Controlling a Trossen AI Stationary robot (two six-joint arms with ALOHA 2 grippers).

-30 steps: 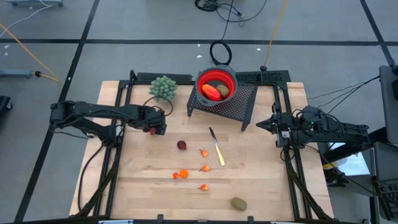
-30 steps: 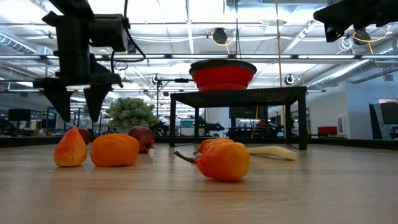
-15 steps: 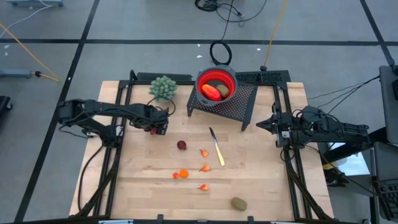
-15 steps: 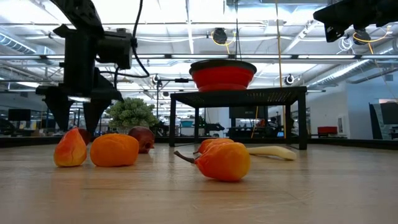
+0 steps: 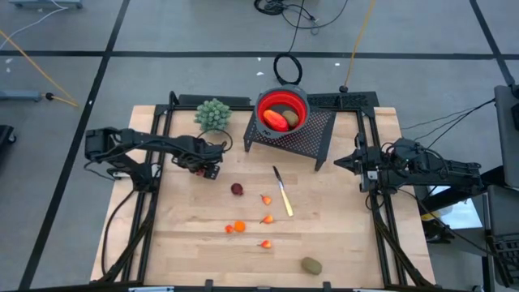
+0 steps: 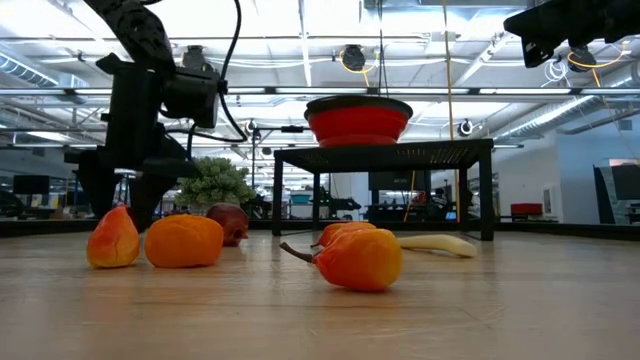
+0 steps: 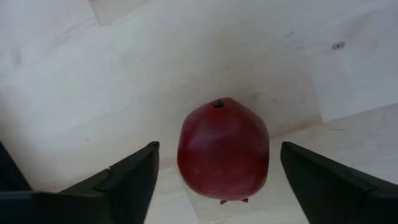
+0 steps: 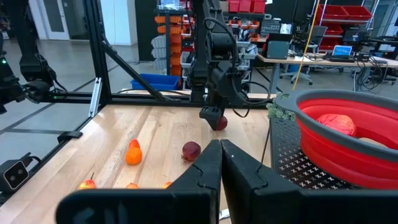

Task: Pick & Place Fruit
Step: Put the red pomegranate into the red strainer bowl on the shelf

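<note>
In the left wrist view's lower centre, a dark red ball (image 7: pixel 223 155) lies on the wooden table (image 7: pixel 93 93) between the left gripper's (image 7: pixel 217 180) spread fingers, untouched. Farther off, frame right in the high view, the right gripper (image 5: pixel 345 161) waits closed, empty.

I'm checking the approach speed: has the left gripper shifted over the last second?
Yes. In the low view the left gripper has moved down, closer to the dark red ball, which stays put.

Ceiling lights (image 6: pixel 330 20) are illuminating an open workshop. Grey floor (image 5: pixel 203 73) with dark tape lines (image 5: pixel 105 53) is surrounding the table (image 5: pixel 340 243). Red bins (image 8: pixel 339 12) are sitting on shelving beyond desks (image 8: pixel 292 59).
</note>
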